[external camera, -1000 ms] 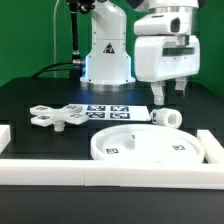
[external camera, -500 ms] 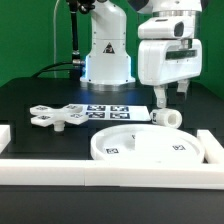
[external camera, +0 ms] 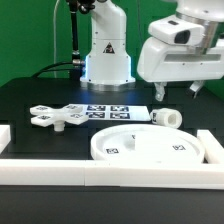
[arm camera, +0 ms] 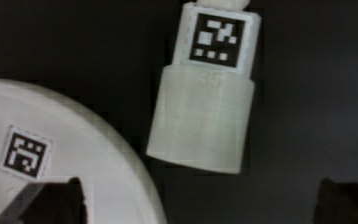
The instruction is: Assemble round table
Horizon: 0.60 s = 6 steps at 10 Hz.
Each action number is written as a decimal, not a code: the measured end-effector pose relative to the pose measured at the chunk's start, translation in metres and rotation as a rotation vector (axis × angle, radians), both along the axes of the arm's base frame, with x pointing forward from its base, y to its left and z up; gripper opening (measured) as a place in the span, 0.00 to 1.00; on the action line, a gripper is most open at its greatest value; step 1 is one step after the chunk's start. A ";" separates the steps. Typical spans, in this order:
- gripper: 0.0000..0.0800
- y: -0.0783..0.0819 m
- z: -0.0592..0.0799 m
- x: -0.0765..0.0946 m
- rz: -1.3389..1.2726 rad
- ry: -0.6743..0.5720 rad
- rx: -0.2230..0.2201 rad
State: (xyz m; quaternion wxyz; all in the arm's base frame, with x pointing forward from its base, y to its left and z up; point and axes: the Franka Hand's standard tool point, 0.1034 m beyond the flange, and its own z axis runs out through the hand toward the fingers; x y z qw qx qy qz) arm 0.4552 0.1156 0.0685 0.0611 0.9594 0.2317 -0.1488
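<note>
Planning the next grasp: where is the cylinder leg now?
The cylinder leg lies on its side at the exterior view's right, just beyond the round disc, beside the marker board, below the gripper.

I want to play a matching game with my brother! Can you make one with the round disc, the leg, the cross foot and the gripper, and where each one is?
Things:
1. round disc
2. cylinder leg
3. cross-shaped foot piece
4. gripper

Places or states:
A. up in the air, open, holding nothing
B. flat on the table at the exterior view's left
C. lying on its side below the gripper
D. flat on the table, next to the long white rail

Pairs: 1-D, 2-C, 3-B, 4-A
</note>
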 end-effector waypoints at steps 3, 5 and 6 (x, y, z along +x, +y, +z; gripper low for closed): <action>0.81 -0.002 -0.007 -0.005 -0.006 0.198 -0.095; 0.81 -0.002 -0.012 -0.007 -0.011 0.305 -0.148; 0.81 -0.002 -0.016 -0.006 -0.014 0.354 -0.170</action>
